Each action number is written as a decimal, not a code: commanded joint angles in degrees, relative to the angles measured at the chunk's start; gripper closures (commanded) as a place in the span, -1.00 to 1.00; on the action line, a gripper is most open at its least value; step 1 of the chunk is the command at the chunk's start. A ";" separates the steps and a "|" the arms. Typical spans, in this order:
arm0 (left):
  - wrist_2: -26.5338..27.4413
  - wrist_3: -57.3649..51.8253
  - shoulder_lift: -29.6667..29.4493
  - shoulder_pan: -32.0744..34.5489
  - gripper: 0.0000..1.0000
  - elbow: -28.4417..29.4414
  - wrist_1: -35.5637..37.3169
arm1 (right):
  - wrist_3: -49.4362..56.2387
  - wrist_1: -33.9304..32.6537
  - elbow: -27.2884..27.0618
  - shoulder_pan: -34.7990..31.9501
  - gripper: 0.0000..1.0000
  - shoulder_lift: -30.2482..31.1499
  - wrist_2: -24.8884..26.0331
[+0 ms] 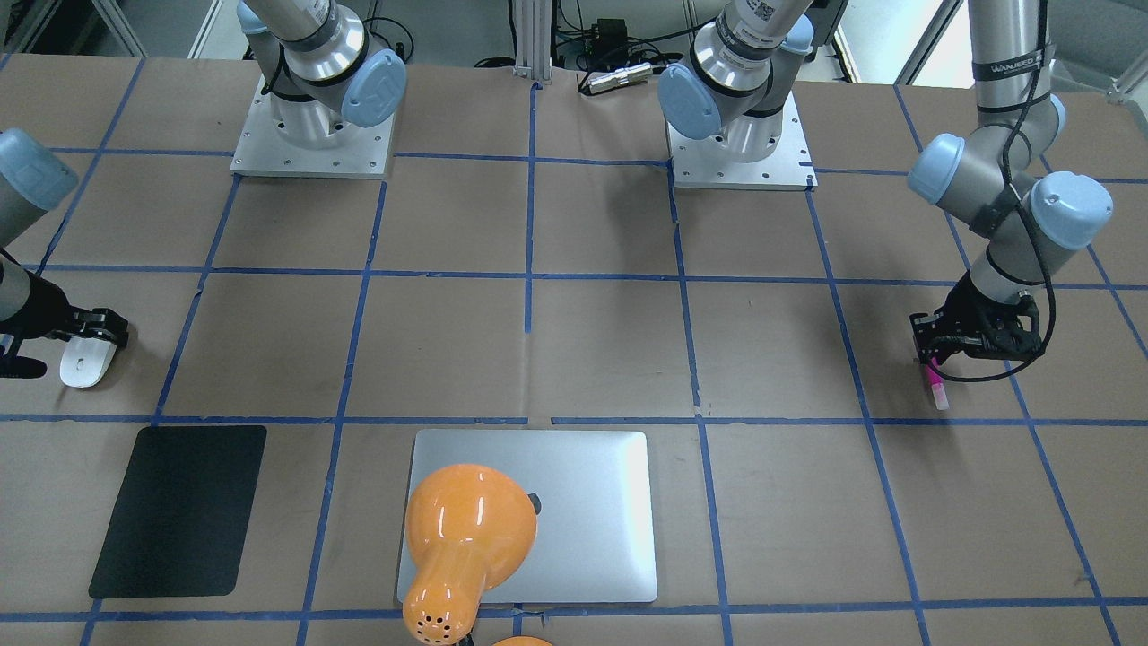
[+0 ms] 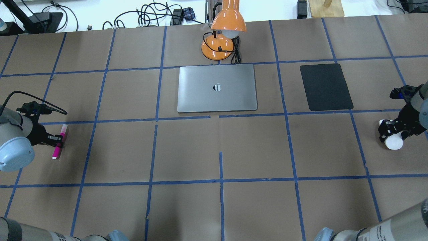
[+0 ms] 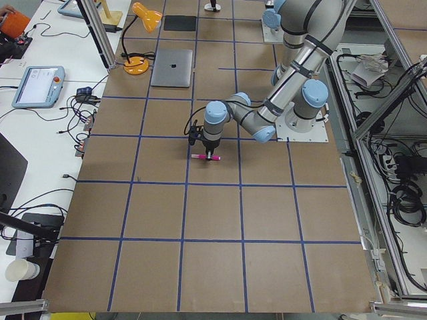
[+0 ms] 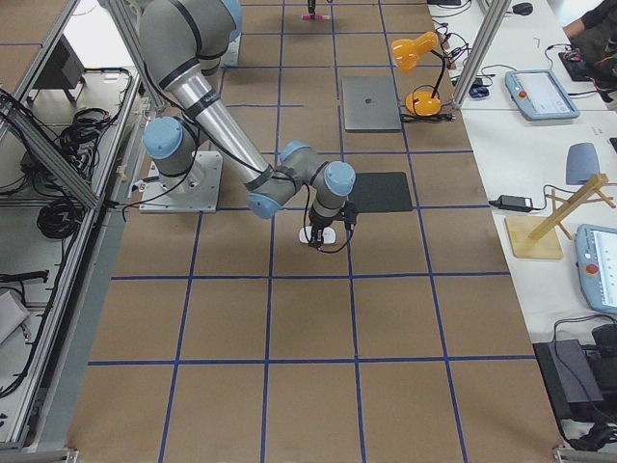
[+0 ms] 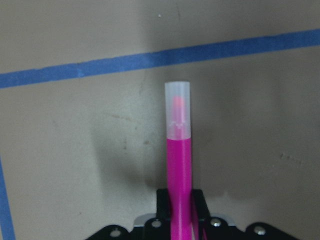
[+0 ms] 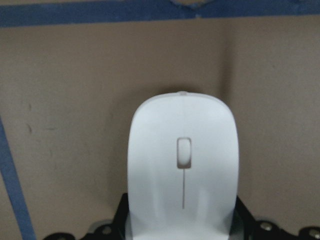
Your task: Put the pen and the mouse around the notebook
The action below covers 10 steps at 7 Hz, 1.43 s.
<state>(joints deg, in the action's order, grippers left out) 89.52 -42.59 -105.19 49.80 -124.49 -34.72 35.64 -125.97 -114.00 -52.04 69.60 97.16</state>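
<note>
The slim magenta-pink pen with a pale translucent cap (image 2: 57, 151) sits at the overhead view's left edge, pinched between the left gripper's (image 2: 58, 140) fingers. The glossy white oval mouse (image 2: 394, 143) is at the far right, between the right gripper's (image 2: 388, 132) fingers. The flat silver-grey metal notebook (image 2: 200, 90) lies upper centre on the brown counter (image 2: 220, 147), well apart from both.

Magenta pen (image 5: 178, 165), cap (image 5: 177, 110) seemingly translucent; white mouse (image 6: 165, 145); silver-grey notebook (image 2: 217, 98); black mat (image 2: 326, 87); orange lamp (image 2: 230, 20)

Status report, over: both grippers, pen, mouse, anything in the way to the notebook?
Left gripper shut on pen. Right gripper closing on mouse. Both far from notebook. Black mat beside notebook, mouse side.
</note>
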 commanded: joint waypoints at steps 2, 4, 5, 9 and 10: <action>-0.49 20.35 4.98 12.71 0.95 -0.31 -4.91 | -2.75 0.98 4.64 -5.31 0.40 0.89 -0.66; 0.29 43.77 5.61 26.51 0.95 -0.14 -4.75 | -16.58 6.68 12.10 -16.64 0.40 -0.50 -5.10; 0.47 62.09 5.70 31.36 0.95 -0.13 -4.31 | -17.96 6.44 17.10 -20.34 0.40 -3.56 -7.49; 6.01 119.80 4.73 52.71 1.00 -0.05 -4.22 | -20.34 9.51 24.80 -21.79 0.24 -13.25 -7.52; 5.84 131.76 3.95 57.99 1.00 0.30 -4.22 | -20.43 9.69 24.62 -21.79 -0.26 -14.13 -7.43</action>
<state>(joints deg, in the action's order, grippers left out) 95.18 73.92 -100.64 101.09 -124.47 -38.96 15.45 -116.52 -89.38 -73.77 56.75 89.66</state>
